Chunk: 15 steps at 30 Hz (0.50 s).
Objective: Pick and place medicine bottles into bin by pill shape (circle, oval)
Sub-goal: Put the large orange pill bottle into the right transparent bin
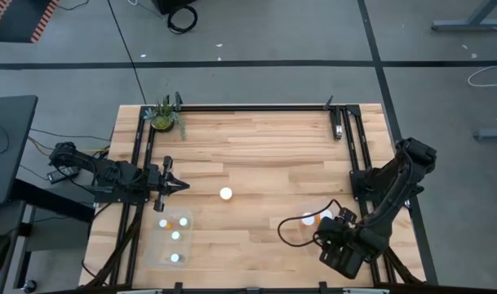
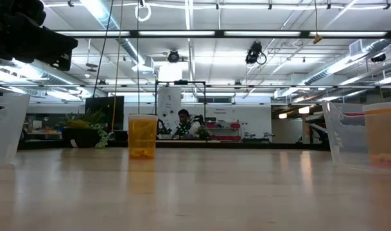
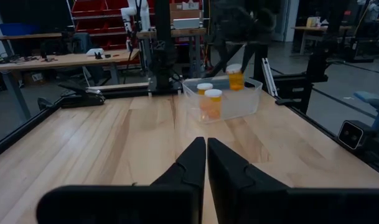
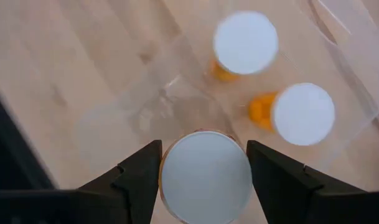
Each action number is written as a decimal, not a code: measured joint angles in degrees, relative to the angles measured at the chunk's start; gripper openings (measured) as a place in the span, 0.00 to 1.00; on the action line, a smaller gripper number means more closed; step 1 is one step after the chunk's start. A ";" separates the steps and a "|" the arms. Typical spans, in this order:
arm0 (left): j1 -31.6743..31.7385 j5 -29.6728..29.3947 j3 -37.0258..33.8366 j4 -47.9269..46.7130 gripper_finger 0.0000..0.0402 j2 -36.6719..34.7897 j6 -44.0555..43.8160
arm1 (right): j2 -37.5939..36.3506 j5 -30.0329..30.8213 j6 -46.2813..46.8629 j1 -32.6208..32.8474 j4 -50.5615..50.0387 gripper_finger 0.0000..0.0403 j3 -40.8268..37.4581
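Your right gripper [image 4: 205, 177] pinches a white-capped bottle [image 4: 206, 176] over the clear bin [image 4: 338, 37]; left gripper [image 3: 206, 163] sits pressed together.

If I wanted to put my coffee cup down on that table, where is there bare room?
The back of the table, between the potted plant and the lone bottle, is bare wood. So is the front middle strip between the two clear bins. It is crowded at the left bin and the right bin, where the right fingers straddle a bottle cap.
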 joint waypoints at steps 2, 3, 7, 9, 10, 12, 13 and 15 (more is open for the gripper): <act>-0.01 0.00 0.00 0.00 0.07 0.01 0.00 | 0.00 -0.02 1.03 0.21 0.55 0.58 -2.05; 0.00 0.00 0.00 0.00 0.07 0.01 0.00 | 0.00 0.00 1.12 0.29 1.29 0.58 -3.11; -0.01 0.00 0.00 0.00 0.08 0.00 0.00 | 0.04 -0.02 1.19 -0.02 4.90 0.58 -6.40; -0.02 0.00 0.00 0.00 0.09 -0.01 0.00 | 0.04 -0.04 1.19 -0.29 5.89 0.58 -7.45; -0.01 0.00 0.00 -0.01 0.09 0.01 0.00 | 0.04 -0.04 1.19 -0.31 6.10 0.59 -7.77; -0.02 0.00 0.00 -0.01 0.09 0.01 0.00 | 0.04 -0.02 1.26 -0.63 6.76 0.59 -8.19; 0.00 0.00 0.00 0.00 0.09 0.00 0.00 | 0.04 -0.04 1.44 -0.83 6.81 0.60 -8.30; -0.01 0.00 0.00 0.00 0.08 0.01 0.00 | 0.04 -0.06 1.49 -1.14 6.77 0.62 -8.35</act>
